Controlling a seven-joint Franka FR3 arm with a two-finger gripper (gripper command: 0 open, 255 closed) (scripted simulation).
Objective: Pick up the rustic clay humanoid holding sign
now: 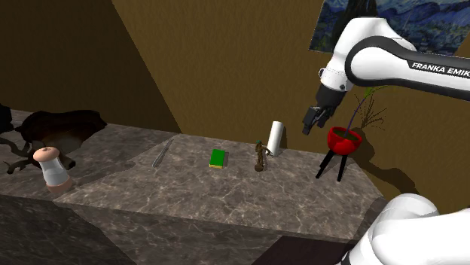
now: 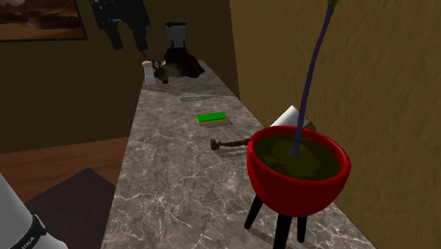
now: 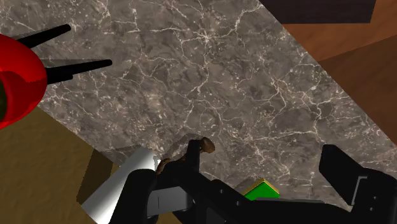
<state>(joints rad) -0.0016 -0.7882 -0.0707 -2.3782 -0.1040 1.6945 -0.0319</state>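
The clay humanoid (image 1: 261, 156) is a small brown figure on the marble counter (image 1: 188, 188), between a green block and a white cylinder. In the second exterior view the humanoid (image 2: 227, 146) appears dark and slender, just beyond the red pot. My black gripper (image 1: 313, 120) hangs well above the counter, up and toward the shoulder view's right of the figure, beside the red pot. In the wrist view the gripper (image 3: 262, 156) is open with nothing between its fingers. A bit of the figure (image 3: 205, 146) peeks out next to one finger (image 3: 193, 153).
A red pot (image 1: 345, 140) on black legs holds a thin plant close to the gripper. A white cylinder (image 1: 276, 138) and a green block (image 1: 218, 158) flank the figure. Farther along lie a thin grey utensil (image 1: 160, 154), a white bottle-like piece (image 1: 51, 167) and a dark animal figure (image 1: 56, 128).
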